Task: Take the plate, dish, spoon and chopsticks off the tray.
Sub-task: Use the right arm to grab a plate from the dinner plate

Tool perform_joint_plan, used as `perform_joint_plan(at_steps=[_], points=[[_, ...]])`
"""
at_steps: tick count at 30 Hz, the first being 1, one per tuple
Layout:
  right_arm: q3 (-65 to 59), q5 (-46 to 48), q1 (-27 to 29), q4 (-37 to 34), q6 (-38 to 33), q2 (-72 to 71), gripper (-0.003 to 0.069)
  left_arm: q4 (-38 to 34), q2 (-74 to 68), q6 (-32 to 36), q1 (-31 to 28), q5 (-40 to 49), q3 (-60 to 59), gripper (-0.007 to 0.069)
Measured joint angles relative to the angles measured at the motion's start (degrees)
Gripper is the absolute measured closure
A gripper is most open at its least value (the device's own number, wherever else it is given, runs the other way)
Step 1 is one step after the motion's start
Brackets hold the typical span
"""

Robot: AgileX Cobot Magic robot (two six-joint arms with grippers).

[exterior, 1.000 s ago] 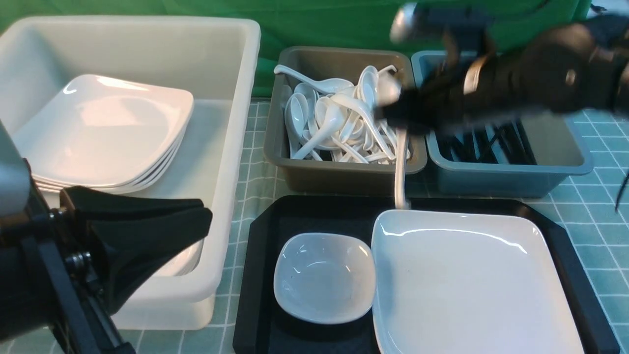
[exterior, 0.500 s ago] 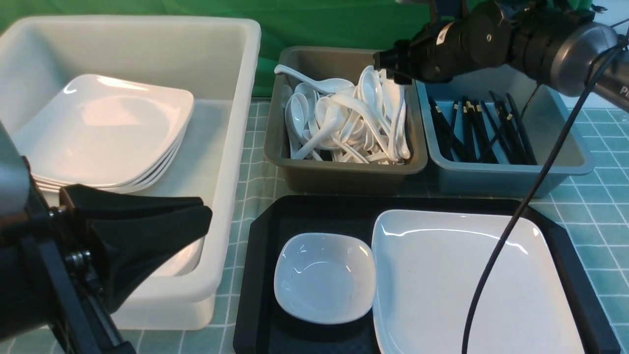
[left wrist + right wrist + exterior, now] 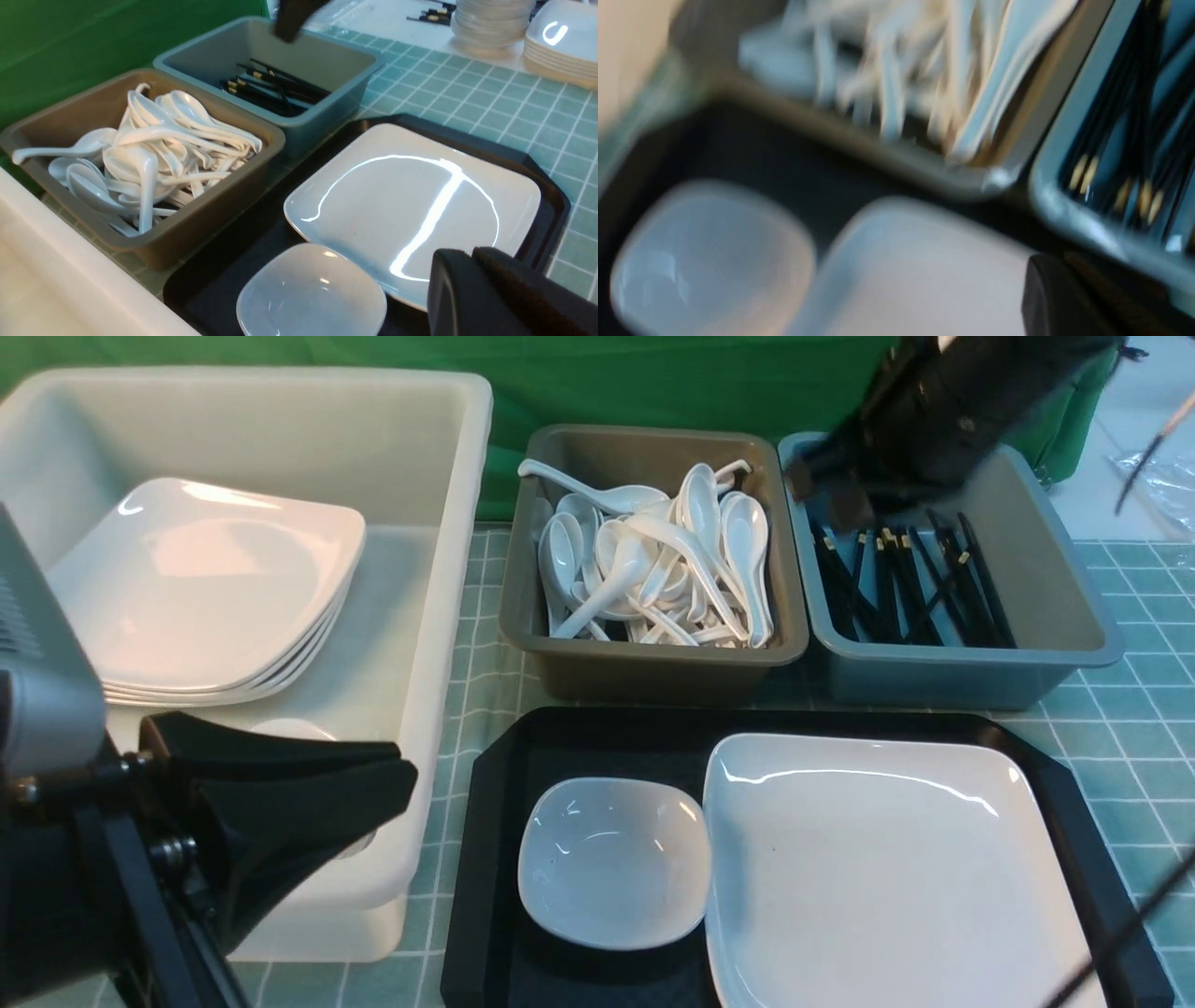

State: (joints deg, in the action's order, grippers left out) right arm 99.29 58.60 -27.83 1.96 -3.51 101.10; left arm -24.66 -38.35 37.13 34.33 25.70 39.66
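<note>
the plate [image 3: 887,868] and the dish [image 3: 611,863] sit touching edge to edge on the tray [image 3: 607,742]; spoons [image 3: 653,569] pile in the brown tub [image 3: 653,677] and chopsticks [image 3: 910,593] lie in the blue tub [image 3: 934,677], none on the tray. the left pincer [image 3: 406,773] hangs closed and empty by the white tub [image 3: 448,569]; the right pincer [image 3: 831,495] is blurred above the chopsticks, so i cannot tell its state. lifting either glossy piece may drag its neighbour, or a thin rim grip may slip.
</note>
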Motion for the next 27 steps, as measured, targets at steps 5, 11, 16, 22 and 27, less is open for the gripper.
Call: perform_joint_plan(at_steps=[5, 11, 16, 22, 27], points=[[-22.25, 3.05, -13.88, 8.16, 8.42, -7.86, 0.0539, 0.51, 0.0, 0.0, 0.0, 0.0, 0.0, 0.0608], [-37.75, -6.44, -27.22, 8.69, 18.18, -10.01, 0.0237, 0.51, 0.0, 0.0, 0.0, 0.0, 0.0, 0.0608], [-41.47, -16.83, -29.37, 9.43, 21.53, -7.01, 0.0098, 0.51, 0.0, 0.0, 0.0, 0.0, 0.0, 0.0608], [-41.55, -23.11, -26.93, 9.87, 22.69, -2.04, 0.0114, 0.51, 0.0, 0.0, 0.0, 0.0, 0.0, 0.0608], [-41.5, -23.48, -25.0, 10.84, 22.55, 1.38, 0.0116, 0.51, 0.0, 0.0, 0.0, 0.4, 0.0, 0.0608]])
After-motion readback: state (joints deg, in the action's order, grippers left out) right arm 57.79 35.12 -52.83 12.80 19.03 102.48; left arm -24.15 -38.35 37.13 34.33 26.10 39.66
